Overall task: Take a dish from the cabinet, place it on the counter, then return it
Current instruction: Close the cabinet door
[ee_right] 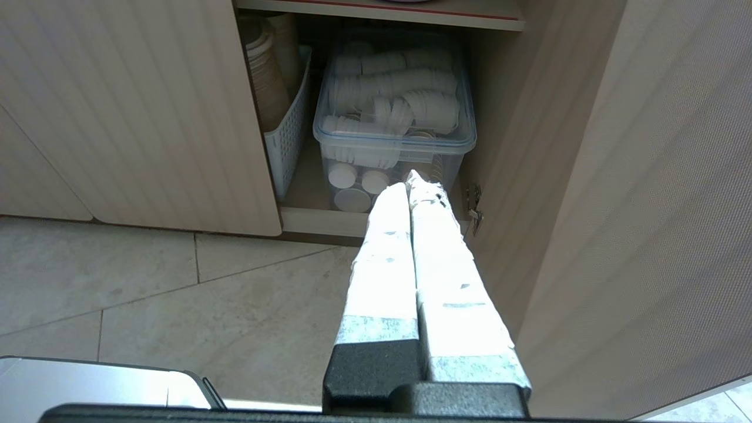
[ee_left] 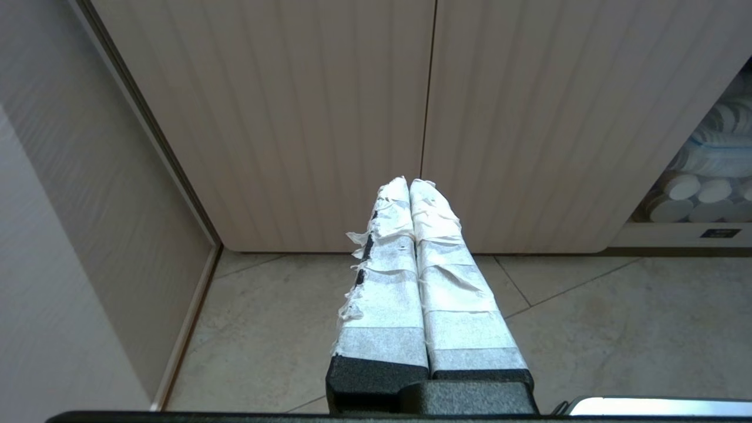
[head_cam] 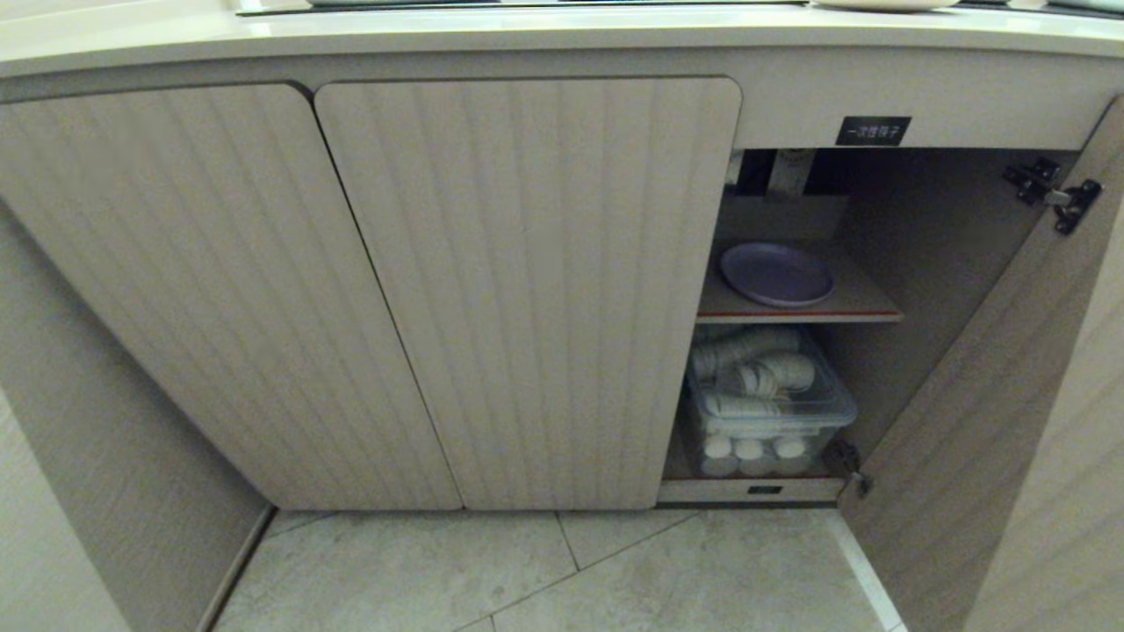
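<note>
Dish-wise, you have the lavender plate [head_cam: 777,274] lying flat on the inner shelf [head_cam: 865,303] of the cabinet [head_cam: 527,290], toward the shelf's left side, with nothing holding it. Working down by size, your head view is filled by the cabinet front: two ribbed doors closed on the left and middle, and the right door [head_cam: 983,439] swung wide open. Above it runs the cream worktop [head_cam: 439,35], and below it the tiled floor [head_cam: 571,570]. Under the shelf sits a clear lidded bin [head_cam: 773,408] packed with white cups, and your right wrist view shows a white slotted basket [ee_right: 285,147] just beside it. A small black label [head_cam: 873,131] sits on the panel above the opening. Your left pincer [ee_left: 409,182] hangs low before the seam of the closed doors, taped fingers pressed together and empty. Your right pincer [ee_right: 409,179] points at the bin, low by the open door, fingers likewise pressed together and gripping nothing.
</note>
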Robot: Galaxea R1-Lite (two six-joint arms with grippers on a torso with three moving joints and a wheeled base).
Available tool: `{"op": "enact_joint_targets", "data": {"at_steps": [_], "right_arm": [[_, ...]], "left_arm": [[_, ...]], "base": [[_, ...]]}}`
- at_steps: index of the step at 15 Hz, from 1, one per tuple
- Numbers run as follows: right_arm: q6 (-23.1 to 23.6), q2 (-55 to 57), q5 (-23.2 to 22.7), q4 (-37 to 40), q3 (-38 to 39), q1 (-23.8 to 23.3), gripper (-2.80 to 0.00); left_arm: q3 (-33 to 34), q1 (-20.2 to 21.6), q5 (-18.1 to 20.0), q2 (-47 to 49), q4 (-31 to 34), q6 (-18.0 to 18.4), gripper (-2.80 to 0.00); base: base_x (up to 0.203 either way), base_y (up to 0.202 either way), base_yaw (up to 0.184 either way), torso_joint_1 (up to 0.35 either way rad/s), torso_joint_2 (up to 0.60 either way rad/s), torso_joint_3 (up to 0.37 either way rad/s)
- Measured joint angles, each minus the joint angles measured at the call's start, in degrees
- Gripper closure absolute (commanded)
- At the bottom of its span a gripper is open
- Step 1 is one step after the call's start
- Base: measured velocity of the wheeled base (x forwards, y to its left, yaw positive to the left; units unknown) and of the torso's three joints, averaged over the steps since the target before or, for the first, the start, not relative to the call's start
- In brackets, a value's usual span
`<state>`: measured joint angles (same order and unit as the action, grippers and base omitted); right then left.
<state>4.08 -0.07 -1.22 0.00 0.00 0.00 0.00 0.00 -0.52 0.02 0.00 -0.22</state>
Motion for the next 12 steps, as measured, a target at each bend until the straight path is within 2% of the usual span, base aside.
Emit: {"op": "enact_joint_targets", "data": {"at_steps": [6, 12], "right_arm": [[0.0, 0.0, 0.0, 0.0, 0.0, 0.0, 0.0], [0.0, 0.0, 0.0, 0.0, 0.0, 0.0, 0.0]], "left_arm": [[0.0, -0.1, 0.0, 0.0, 0.0, 0.0, 0.0], [0.0, 0.0, 0.0, 0.0, 0.0, 0.0, 0.0]], "base": [[0.0, -0.015, -0.001, -0.001, 0.0, 0.0], [0.0, -0.186, 0.001, 0.002, 0.01, 0.004]]}}
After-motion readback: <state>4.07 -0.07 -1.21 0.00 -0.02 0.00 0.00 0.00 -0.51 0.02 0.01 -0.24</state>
